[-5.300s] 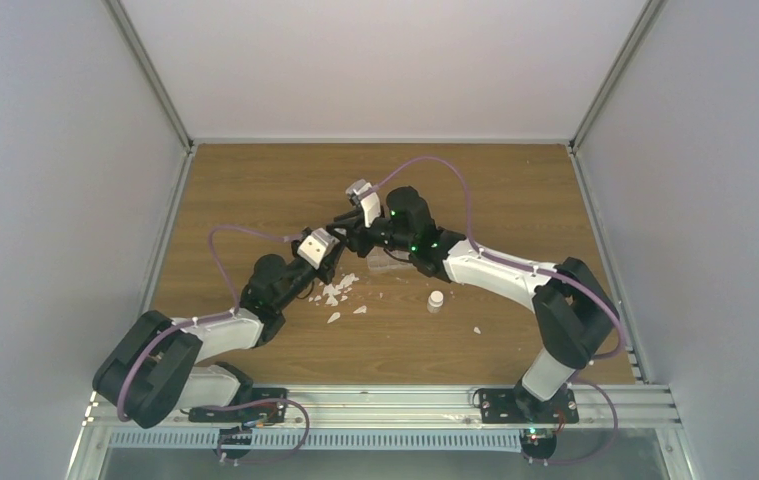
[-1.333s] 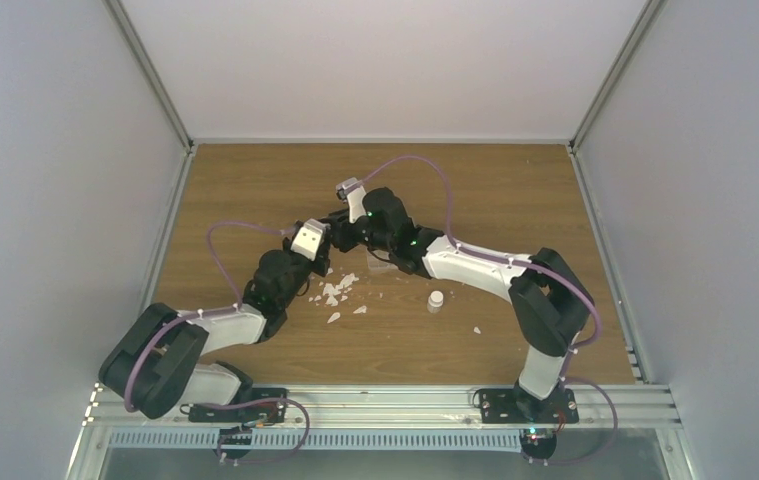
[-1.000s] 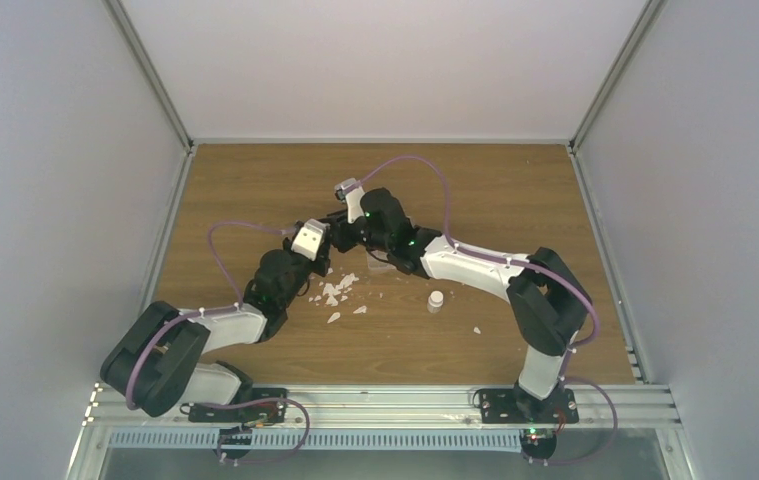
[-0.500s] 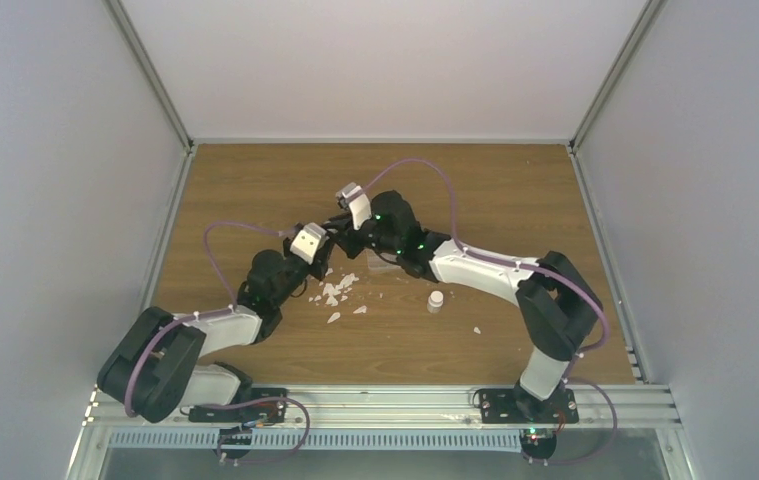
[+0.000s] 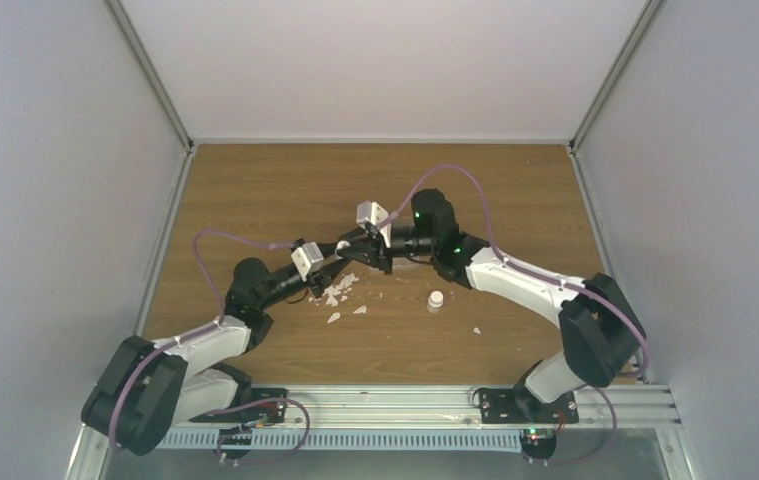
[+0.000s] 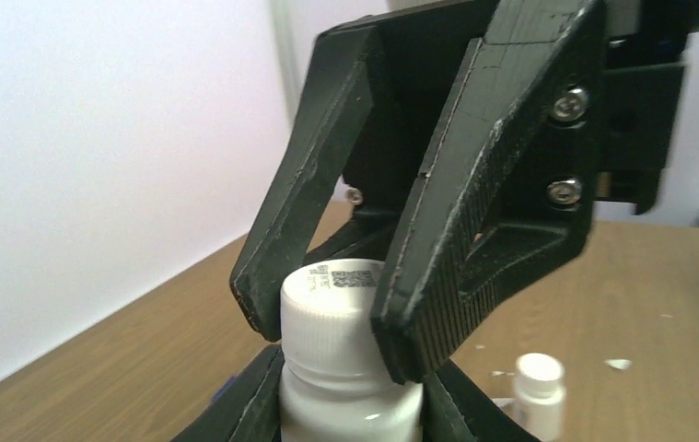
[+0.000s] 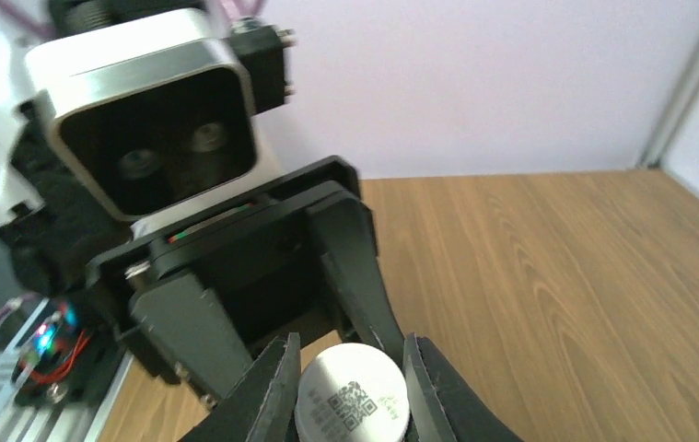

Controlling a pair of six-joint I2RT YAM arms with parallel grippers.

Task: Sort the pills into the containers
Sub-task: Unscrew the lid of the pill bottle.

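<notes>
A small white vial is held in the air between both grippers. My left gripper [image 6: 350, 391] is shut on the vial's body [image 6: 350, 410]. My right gripper [image 7: 353, 368] is shut on its ribbed white cap [image 7: 353, 405], which has a QR code on top. In the left wrist view the right gripper [image 6: 332, 318] comes in from above and pinches the cap [image 6: 332, 304]. In the top view the two grippers meet at the vial [image 5: 344, 251] above the table's middle. No orange-yellow pills show. I cannot make out the clear organiser box; the right arm covers where it lay.
A second capped white vial [image 5: 436, 300] stands on the wooden table right of the grippers and shows in the left wrist view [image 6: 539, 391]. Several white flakes [image 5: 336, 290] lie under the left gripper, with one more [image 5: 477, 330] to the right. Grey walls enclose the table.
The right arm has drawn back to the right and its wrist has turned. The left arm has stretched out to the right after it. The vial stays held between them.
</notes>
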